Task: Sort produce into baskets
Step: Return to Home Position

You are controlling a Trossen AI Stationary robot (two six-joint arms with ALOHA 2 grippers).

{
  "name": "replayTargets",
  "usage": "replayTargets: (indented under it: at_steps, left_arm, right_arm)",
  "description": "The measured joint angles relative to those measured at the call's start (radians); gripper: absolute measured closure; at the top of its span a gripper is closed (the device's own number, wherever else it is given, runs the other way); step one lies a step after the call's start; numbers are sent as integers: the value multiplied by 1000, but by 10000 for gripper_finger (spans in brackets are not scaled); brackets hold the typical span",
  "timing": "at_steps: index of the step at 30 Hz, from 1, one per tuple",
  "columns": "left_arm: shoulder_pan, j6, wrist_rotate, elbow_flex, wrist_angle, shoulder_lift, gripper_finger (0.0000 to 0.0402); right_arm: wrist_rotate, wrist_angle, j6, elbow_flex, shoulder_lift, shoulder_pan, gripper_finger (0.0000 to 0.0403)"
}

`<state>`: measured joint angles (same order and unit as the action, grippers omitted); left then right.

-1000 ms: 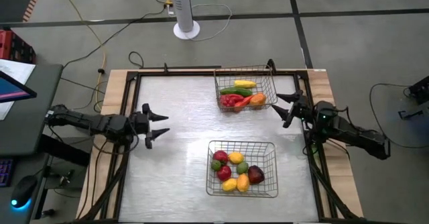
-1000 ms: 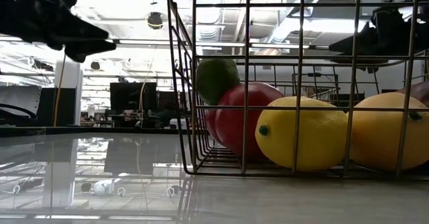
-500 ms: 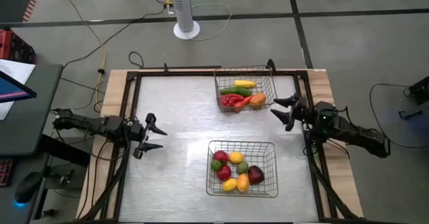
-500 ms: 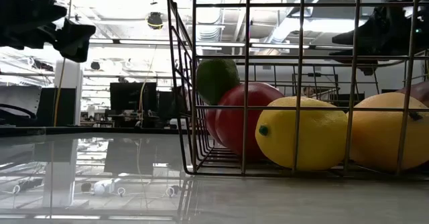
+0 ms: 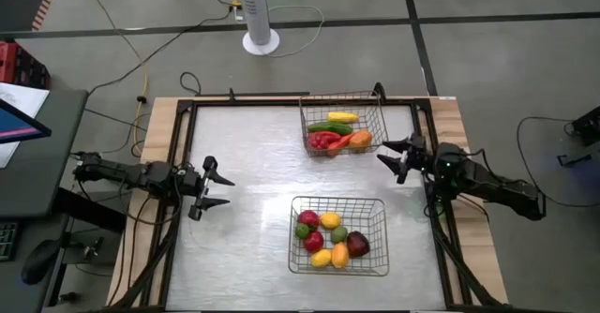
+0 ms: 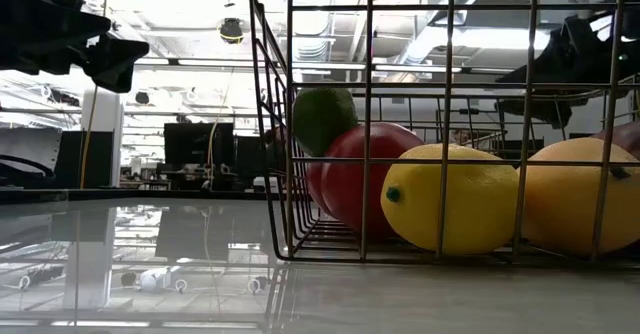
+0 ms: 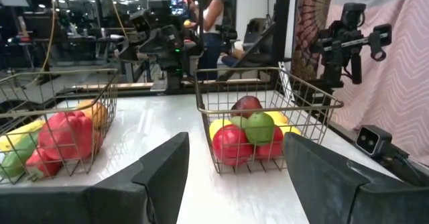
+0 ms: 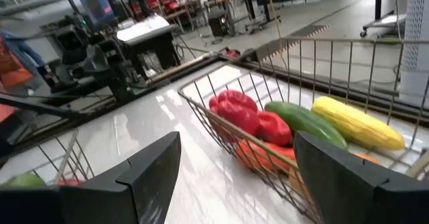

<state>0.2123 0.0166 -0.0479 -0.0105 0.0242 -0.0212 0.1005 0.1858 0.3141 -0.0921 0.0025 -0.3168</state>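
Two wire-mesh baskets stand here. The near basket (image 5: 337, 201) holds eight round fruits (image 5: 330, 220), and the far basket (image 5: 342, 96) holds perhaps five long vegetables (image 5: 330, 126).

From above I see the brushed-metal table (image 5: 244, 163) with its wooden edge. A white fan (image 5: 261, 41) stands on the floor beyond its far side. Left of it sit a dark desk (image 5: 42, 154), a mouse (image 5: 36, 261) and a red box (image 5: 19, 65). In the left wrist view a person (image 7: 211, 16) stands far back.
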Motion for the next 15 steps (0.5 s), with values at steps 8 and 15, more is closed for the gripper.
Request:
replayTargets:
  at_steps: [8, 15]
  left_arm:
    - [0, 4, 0, 0, 0, 0, 173]
    - [0, 6, 0, 0, 0, 0, 173]
  right_arm:
    - [0, 60, 1, -2, 0, 0, 88]
    - [0, 64, 1, -2, 0, 0, 88]
